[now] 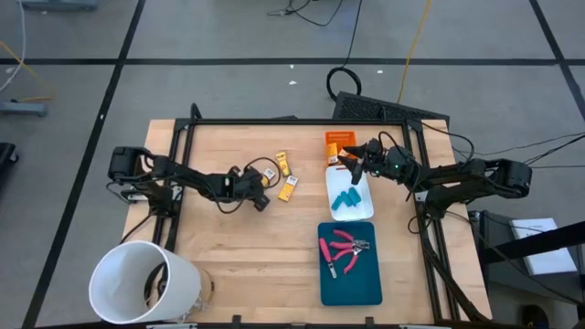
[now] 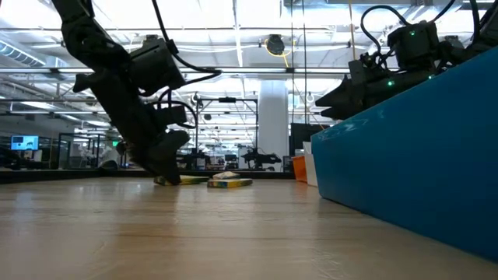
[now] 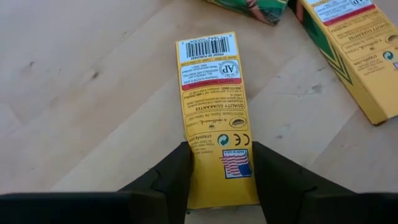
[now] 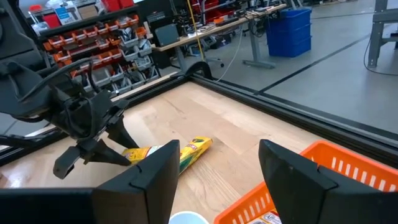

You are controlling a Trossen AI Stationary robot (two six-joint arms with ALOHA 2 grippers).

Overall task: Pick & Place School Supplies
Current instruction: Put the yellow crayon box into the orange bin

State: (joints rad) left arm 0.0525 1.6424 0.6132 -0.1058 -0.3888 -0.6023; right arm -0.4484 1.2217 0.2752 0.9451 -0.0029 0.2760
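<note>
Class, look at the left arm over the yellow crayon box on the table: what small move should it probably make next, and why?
Probably finish closing, then lift a little. The left hand sits low on the table with a finger on each long side of the yellow crayon box, which lies flat on the wood. The right hand waits over the orange tray, open.

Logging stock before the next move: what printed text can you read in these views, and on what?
Yellow crayon box between the left end effector's fingers, print upside down in the left wrist view:
"QUALITY GUARANTEE"
"crayola.com"
"AP" in a round seal
"MADE IN U.S.A." by a flag
Barcode digits and fine print: too small to read.
Second yellow box: print too small.
Orange tray's contents: label unreadable.
</note>
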